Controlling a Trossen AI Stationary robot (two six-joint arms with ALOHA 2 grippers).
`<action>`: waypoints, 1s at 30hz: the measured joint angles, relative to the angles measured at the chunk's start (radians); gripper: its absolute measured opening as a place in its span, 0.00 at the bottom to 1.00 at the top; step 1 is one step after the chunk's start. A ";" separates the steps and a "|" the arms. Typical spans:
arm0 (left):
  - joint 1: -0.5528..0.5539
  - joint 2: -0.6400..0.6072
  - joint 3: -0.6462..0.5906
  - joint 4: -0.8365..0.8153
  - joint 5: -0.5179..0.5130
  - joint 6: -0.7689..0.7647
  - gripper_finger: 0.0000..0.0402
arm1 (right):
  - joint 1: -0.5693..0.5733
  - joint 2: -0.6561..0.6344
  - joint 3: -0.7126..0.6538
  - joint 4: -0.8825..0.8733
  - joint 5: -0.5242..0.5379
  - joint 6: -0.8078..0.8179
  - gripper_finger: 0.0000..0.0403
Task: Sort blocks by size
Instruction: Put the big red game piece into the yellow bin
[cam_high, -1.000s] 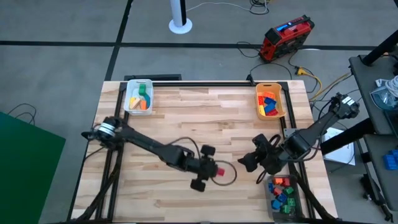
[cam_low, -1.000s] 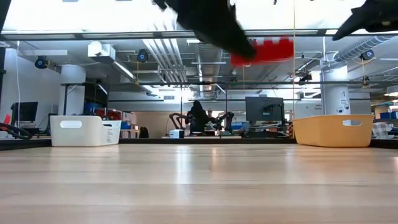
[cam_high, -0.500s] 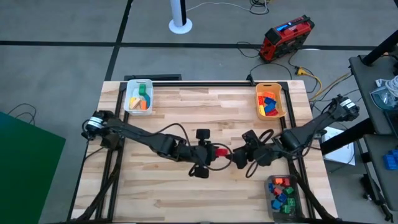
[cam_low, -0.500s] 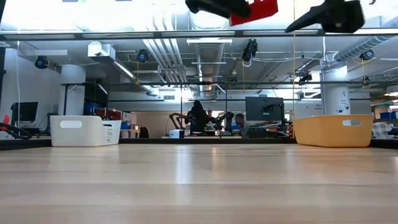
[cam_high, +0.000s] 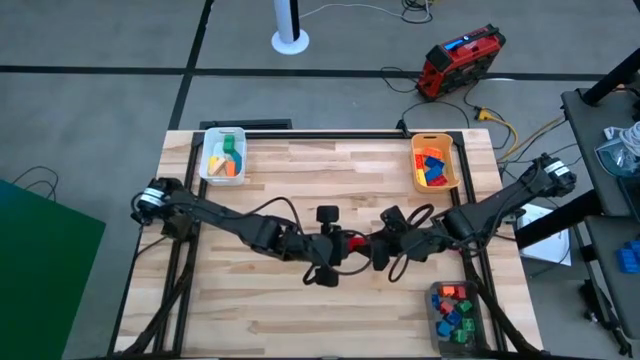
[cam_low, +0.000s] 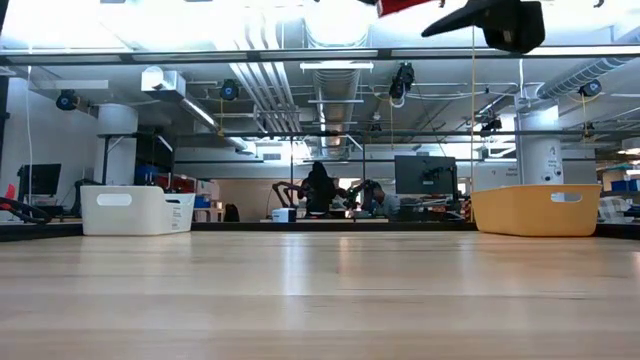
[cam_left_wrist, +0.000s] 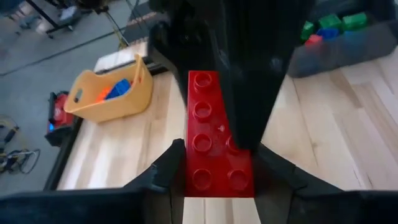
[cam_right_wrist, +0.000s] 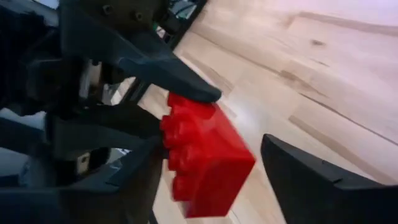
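Observation:
A red two-by-four studded block (cam_high: 356, 242) hangs high over the middle of the table, with my left gripper (cam_high: 340, 245) shut on it. My right gripper (cam_high: 383, 247) has come in from the table's right and stands open, its fingers on either side of the block's free end (cam_right_wrist: 208, 158). In the low view only the block's lower edge (cam_low: 405, 5) shows at the top, beside my right gripper (cam_low: 490, 15). My left gripper pinches the block's two long sides (cam_left_wrist: 191, 177) between its two fingers, at the end nearest its wrist. The fingers lie level, pointing toward the table's right. The block sticks out ahead of them, studs up, lifted clear of the table. My right gripper: whether a finger (cam_left_wrist: 249, 74) touches the block cannot be told.
A white bin (cam_high: 222, 157) with several blocks stands at the far left. An orange-yellow bin (cam_high: 435, 163) with blocks stands at the far right, and a grey bin (cam_high: 455, 312) with blocks at the near right corner. Bare wood lies below the grippers.
My left gripper has risen and gone a little toward the far edge, carrying the red block clear of the table. My right gripper has gone toward the table's left, up to the block, so that its open fingers now flank the block's free end.

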 joint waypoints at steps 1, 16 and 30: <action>0.000 0.000 0.003 0.004 -0.010 0.004 0.29 | 0.000 0.000 0.000 0.001 0.006 -0.003 0.64; 0.001 0.001 0.019 -0.050 -0.076 0.045 0.34 | -0.025 -0.002 0.002 0.044 0.011 -0.055 0.21; 0.174 -0.015 0.020 -0.248 0.110 0.040 0.49 | -0.470 -0.008 0.000 -0.140 -0.379 -0.182 0.21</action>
